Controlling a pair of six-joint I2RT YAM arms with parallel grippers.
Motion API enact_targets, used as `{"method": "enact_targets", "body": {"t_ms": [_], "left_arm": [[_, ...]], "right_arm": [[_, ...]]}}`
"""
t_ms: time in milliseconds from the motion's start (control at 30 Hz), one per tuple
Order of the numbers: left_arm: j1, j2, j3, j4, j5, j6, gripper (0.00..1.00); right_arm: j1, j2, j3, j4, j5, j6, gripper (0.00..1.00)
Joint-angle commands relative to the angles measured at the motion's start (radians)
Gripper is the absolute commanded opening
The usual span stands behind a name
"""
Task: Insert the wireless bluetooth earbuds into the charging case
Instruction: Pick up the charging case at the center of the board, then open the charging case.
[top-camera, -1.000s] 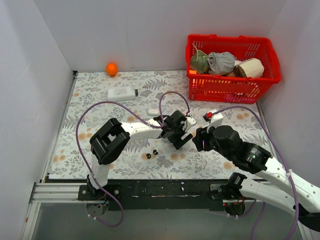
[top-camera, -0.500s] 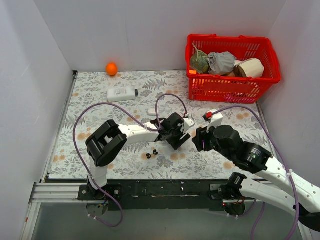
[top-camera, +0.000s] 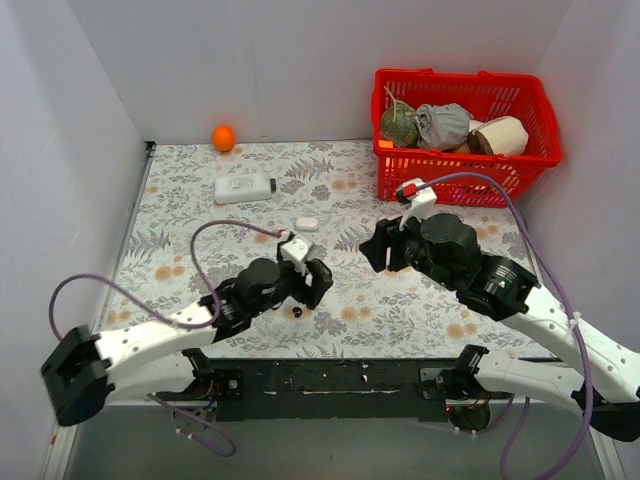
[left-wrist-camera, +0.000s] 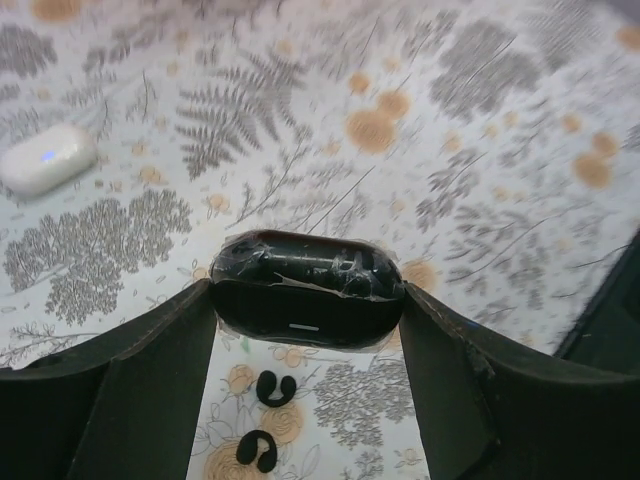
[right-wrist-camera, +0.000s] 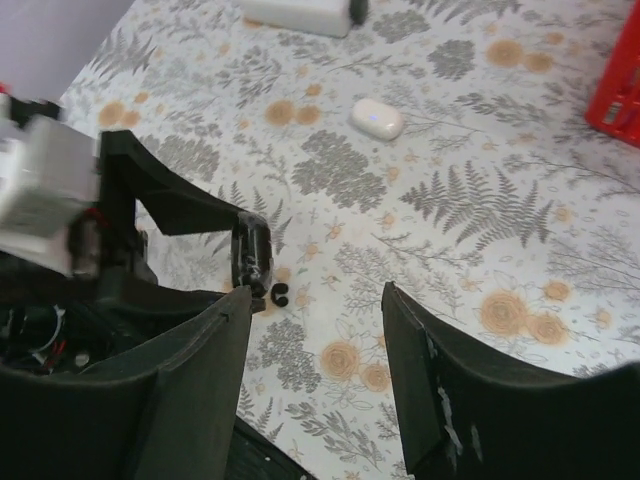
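The two earbuds (left-wrist-camera: 274, 388) lie loose on the worktop (top-camera: 180, 225), close together, just on the near side of the left gripper (top-camera: 314, 284); neither is seated yet. The charging case (left-wrist-camera: 305, 288), a black oval pebble, is clamped end to end between that gripper's fingers and is held well above the patterned surface. Its seam looks closed, though I cannot confirm this from the wrist view. The right gripper (right-wrist-camera: 315, 300) stands with jaws apart and nothing between them, to the right of the buds and well apart from them. In my judgement the step in hand is presenting the case for loading. I would keep the left grip firm and the case level with the lid side up. If the lid proves shut, the right gripper would open it. The buds should then be taken one at a time from straight above, closing on the body so the neighbour is not knocked away. A white oval case (top-camera: 307, 223) sits further back and must not be mistaken for the target. The white bottle (top-camera: 245, 187), orange (top-camera: 223, 137) and red basket (top-camera: 462, 175) at the far side play no part.
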Motion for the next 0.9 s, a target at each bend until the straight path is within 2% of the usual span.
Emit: {"method": "enact_targets", "body": {"t_ms": [0, 67, 167, 200, 300, 633, 867], "left_arm": [[-0.023, -0.333, -0.169, 0.242, 0.071, 0.005, 0.0], [-0.028, -0.401, -0.192, 0.231, 0.102, 0.039, 0.0], [-0.028, -0.489, -0.218, 0.199, 0.165, 0.1, 0.0], [-0.029, -0.504, -0.223, 0.184, 0.17, 0.108, 0.0], [-0.029, -0.549, -0.235, 0.159, 0.164, 0.132, 0.0], [-0.029, -0.531, -0.205, 0.107, 0.157, 0.191, 0.0], [-0.029, -0.531, -0.208, 0.115, 0.162, 0.194, 0.0]], "right_arm": [[-0.002, 0.078, 0.067, 0.06, -0.256, -0.07, 0.64], [0.002, 0.145, 0.1, 0.056, -0.38, -0.102, 0.66], [0.017, 0.205, 0.124, 0.066, -0.403, -0.113, 0.71], [0.019, 0.224, 0.13, 0.077, -0.402, -0.113, 0.77], [0.024, 0.267, 0.162, 0.08, -0.403, -0.118, 0.8], [0.037, 0.362, 0.219, 0.105, -0.44, -0.127, 0.8], [0.037, 0.382, 0.176, 0.099, -0.399, -0.118, 0.79]]}}
